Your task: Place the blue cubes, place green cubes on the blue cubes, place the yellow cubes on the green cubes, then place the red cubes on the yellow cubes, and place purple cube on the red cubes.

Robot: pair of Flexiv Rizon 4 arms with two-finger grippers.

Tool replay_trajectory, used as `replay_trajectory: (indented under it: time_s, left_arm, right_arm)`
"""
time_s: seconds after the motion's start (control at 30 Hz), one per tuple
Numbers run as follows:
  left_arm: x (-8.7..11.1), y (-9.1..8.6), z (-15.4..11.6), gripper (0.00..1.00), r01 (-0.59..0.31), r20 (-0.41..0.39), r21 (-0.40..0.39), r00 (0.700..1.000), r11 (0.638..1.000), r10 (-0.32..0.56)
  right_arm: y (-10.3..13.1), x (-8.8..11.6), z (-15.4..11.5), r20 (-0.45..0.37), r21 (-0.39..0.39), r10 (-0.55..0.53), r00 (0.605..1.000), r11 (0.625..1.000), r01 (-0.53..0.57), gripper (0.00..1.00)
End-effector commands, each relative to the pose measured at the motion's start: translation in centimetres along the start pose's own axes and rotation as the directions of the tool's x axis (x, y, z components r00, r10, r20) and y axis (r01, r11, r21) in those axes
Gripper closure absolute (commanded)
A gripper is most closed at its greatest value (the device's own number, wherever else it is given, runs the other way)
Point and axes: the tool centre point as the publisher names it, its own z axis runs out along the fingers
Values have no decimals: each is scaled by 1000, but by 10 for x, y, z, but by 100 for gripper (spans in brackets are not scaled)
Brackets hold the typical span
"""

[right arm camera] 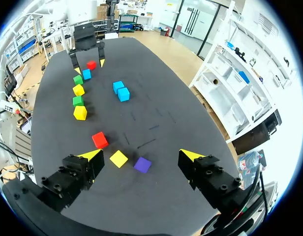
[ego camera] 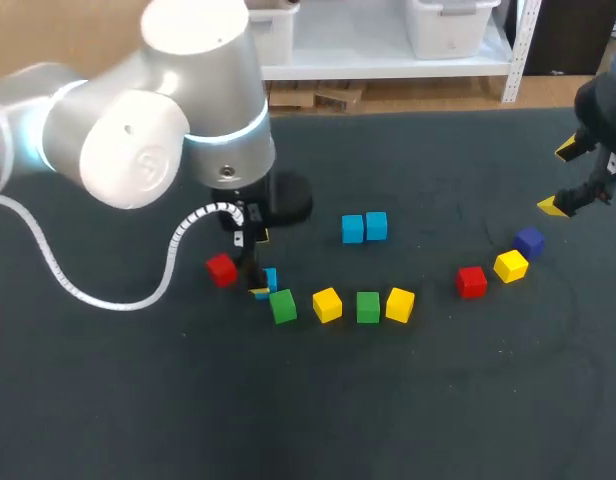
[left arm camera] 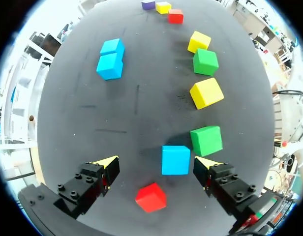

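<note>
The left end effector (left arm camera: pixel 157 163) is low over the dark surface (left arm camera: pixel 141 113), with its 2 fingers (left arm camera: pixel 108 166) spread wide. It is not pinching anything. A blue cube (left arm camera: pixel 175 160) sits between the fingers, close to 1 of them, but with a small gap on that side. A red cube (left arm camera: pixel 151 197) also lies between the fingers, nearer the wrist. A green cube (left arm camera: pixel 206 140) sits just ahead of the finger that is close to the blue cube, and just beside that cube.

Past it, more cubes make a row: a yellow cube (left arm camera: pixel 206 93), a 2nd green cube (left arm camera: pixel 205 61) and a 2nd yellow cube (left arm camera: pixel 198 41). Off to the side of the row, 2 more blue cubes (left arm camera: pixel 111 60) sit touching each other.

The right end effector (ego camera: pixel 559 178) is up above the surface near its right edge. Its fingers are spread too, and it holds nothing. From its wrist, the purple cube (right arm camera: pixel 142 164) shows between the fingers but far below, down on the surface. A 3rd yellow cube (right arm camera: pixel 118 158) sits near the purple cube, and a 2nd red cube (right arm camera: pixel 99 139) sits near that one. Every cube rests right on the surface.
</note>
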Motion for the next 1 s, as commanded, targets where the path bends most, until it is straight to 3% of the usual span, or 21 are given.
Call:
replay_trajectory:
  time_s: [0.03,0.23,0.3,0.37,0.43,0.47,0.5,0.57,0.6,1.0]
  left_arm:
    - [-4,7,10,0,1,-22,5,1000,1000,-1]
    - [-3,11,12,4,2,-17,6,1000,1000,-2]
    - [-3,13,12,10,4,-21,-1,1000,1000,-4]
    - [-3,14,14,36,-1,-26,-4,1000,1000,1]
    - [-4,14,14,46,-4,-27,-4,1000,1000,4]
    - [-4,14,14,63,-8,-29,-3,1000,1000,8]
    - [-4,14,15,73,-10,-30,-3,1000,1000,10]
    - [-4,13,15,82,-12,-29,-1,999,1000,12]
    - [-4,13,15,100,-14,-29,0,999,1000,14]
    - [-9,17,7,100,3,-31,-9,1000,1000,-3]
  right_arm:
    - [-1,0,1,1,-3,0,1000,1000,0,0]
    - [-1,0,1,1,-3,0,1000,1000,0,0]
    - [-1,0,1,1,-3,0,1000,1000,0,0]
    - [-1,0,1,1,-3,0,1000,1000,0,0]
    - [-1,0,1,1,-3,0,1000,1000,0,0]
    - [-1,0,1,1,-3,0,1000,1000,0,0]
    - [-1,0,1,1,-3,0,1000,1000,0,0]
    - [-1,0,1,1,-3,0,1000,1000,0,0]
    - [-1,0,1,1,-3,0,1000,1000,0,0]
    - [-1,0,1,1,-3,0,1000,1000,0,0]
